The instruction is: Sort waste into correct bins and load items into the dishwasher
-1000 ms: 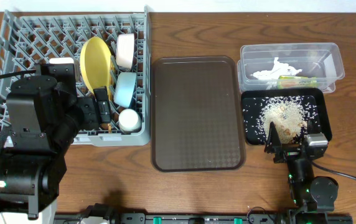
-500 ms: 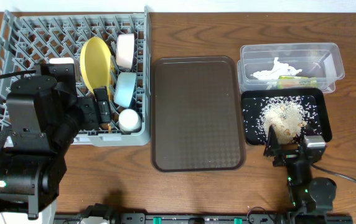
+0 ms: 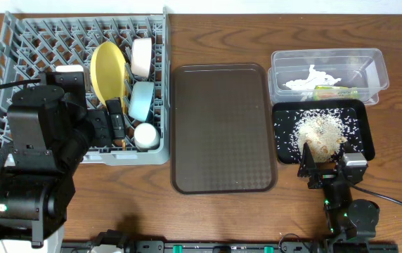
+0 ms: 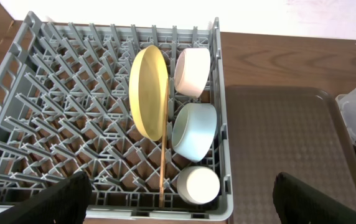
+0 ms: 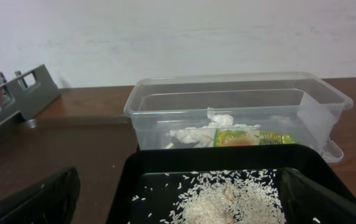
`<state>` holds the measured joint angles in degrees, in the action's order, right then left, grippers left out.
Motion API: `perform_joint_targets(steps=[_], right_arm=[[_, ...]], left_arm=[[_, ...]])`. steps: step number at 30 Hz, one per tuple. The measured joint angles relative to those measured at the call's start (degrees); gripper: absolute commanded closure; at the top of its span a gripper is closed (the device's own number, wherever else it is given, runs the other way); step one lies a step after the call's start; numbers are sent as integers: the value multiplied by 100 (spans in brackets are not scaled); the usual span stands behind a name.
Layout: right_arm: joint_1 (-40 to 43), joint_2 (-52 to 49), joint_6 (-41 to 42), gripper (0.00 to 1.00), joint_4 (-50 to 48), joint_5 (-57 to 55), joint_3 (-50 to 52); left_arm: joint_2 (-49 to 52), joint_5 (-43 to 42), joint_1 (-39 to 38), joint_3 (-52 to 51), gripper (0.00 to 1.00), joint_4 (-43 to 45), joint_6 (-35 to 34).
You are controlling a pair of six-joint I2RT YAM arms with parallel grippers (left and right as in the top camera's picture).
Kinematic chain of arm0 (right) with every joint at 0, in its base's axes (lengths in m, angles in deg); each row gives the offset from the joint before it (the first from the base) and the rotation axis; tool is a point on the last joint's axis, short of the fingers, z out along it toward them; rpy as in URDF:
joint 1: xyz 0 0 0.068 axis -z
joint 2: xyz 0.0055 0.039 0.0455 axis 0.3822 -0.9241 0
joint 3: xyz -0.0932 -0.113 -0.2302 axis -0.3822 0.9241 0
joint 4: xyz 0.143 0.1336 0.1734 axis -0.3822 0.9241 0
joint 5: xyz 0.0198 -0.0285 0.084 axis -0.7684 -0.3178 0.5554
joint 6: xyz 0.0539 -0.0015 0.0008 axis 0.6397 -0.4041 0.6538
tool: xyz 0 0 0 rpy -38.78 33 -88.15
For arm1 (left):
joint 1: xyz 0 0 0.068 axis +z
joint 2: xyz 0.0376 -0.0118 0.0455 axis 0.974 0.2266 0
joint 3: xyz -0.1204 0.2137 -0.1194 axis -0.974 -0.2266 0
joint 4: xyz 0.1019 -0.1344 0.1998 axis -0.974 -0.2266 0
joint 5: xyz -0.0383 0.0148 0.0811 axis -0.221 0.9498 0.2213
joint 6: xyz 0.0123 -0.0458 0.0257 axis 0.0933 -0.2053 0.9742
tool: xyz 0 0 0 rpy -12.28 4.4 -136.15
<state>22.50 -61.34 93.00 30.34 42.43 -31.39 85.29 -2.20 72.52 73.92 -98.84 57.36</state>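
Four dishes stand in the grey dish rack [image 3: 39, 42] in the overhead view: a yellow plate [image 3: 108, 70], a white bowl [image 3: 142, 56], a blue bowl [image 3: 142, 100] and a cup [image 3: 145, 135]. The left gripper [image 3: 115, 118] hangs just beside them. A brown tray [image 3: 222, 126] lies mid-table. The right gripper [image 3: 322, 167] sits at the near edge of the black tray [image 3: 280, 151], which holds rice [image 3: 320, 130].

From the left wrist, the fingers [image 4: 63, 199] stand wide apart, holding nothing. Chopsticks [image 4: 163, 155] lie beside the upright plate.

From the right wrist, the fingers [image 5: 41, 199] are likewise spread and empty. Tissue [image 5: 196, 132] and a wrapper [image 5: 252, 138] lie in the clear tub [image 5: 165, 93] behind the black tray.
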Motion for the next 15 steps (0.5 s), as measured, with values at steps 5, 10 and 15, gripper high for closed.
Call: perform_joint_targets(steps=[5, 10, 15], right_arm=[[0, 0, 0, 1, 0, 0, 0], [0, 0, 0, 1, 0, 0, 0], [0, 0, 0, 1, 0, 0, 0]], left_arm=[[0, 0, 0, 0, 6, 0, 0], [0, 0, 0, 0, 6, 0, 0], [0, 4, 0, 0, 6, -7, 20]])
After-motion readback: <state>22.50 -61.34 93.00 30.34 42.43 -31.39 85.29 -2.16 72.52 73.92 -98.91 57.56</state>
